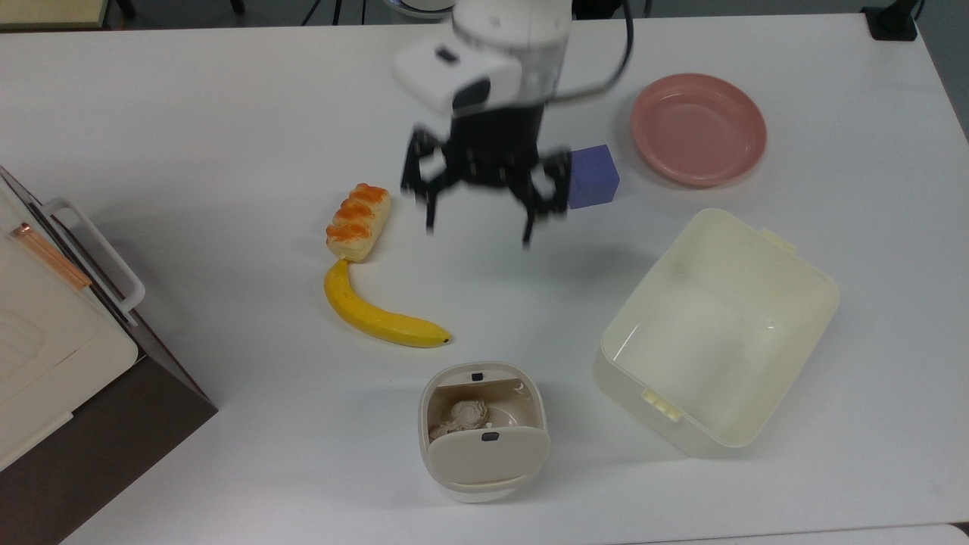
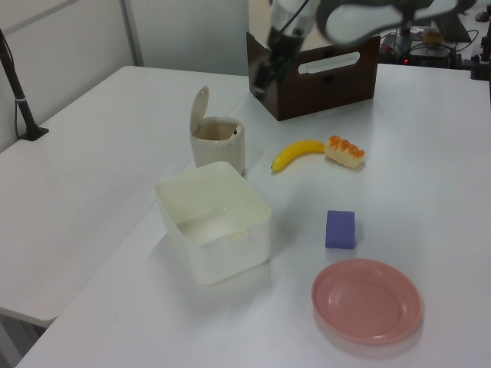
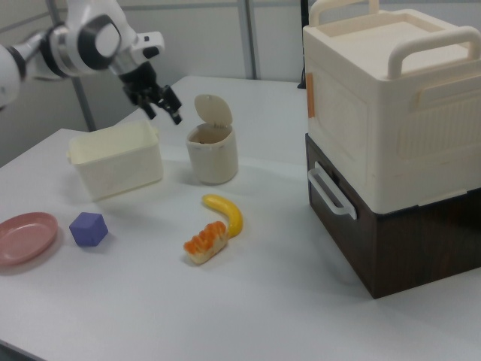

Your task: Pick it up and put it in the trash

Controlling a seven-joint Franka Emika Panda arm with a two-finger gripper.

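Two paper wads lie inside the bin [image 1: 483, 431] in the top view: the small off-white wad [image 1: 439, 431] sits low at the top view's left inner wall, just beside the bigger grey-beige wad [image 1: 468, 413]. The bin stands on the white tabletop [image 1: 189, 136] with its flap lid [image 1: 488, 456] tipped open; in the left view the lid [image 2: 199, 111] stands upright over the bin [image 2: 218, 142].

The claw [image 1: 478, 231] hangs in the air well above and apart from the bin, its two black fingers spread wide and holding nothing. In the right view the claw [image 3: 167, 113] hovers over the tub [image 3: 116, 159], near the bin [image 3: 212, 153].

A banana [image 1: 378, 313] lies between the bin and a piece of orange-topped bread [image 1: 358, 221], its tip touching the bread. The large cream tub [image 1: 719, 333] stands at the top view's right of the bin. A purple cube [image 1: 595, 175] sits just behind the claw's finger, and a pink plate [image 1: 698, 129] lies beyond it. A cream box on a dark base [image 3: 391, 143] stands at the right view's right.
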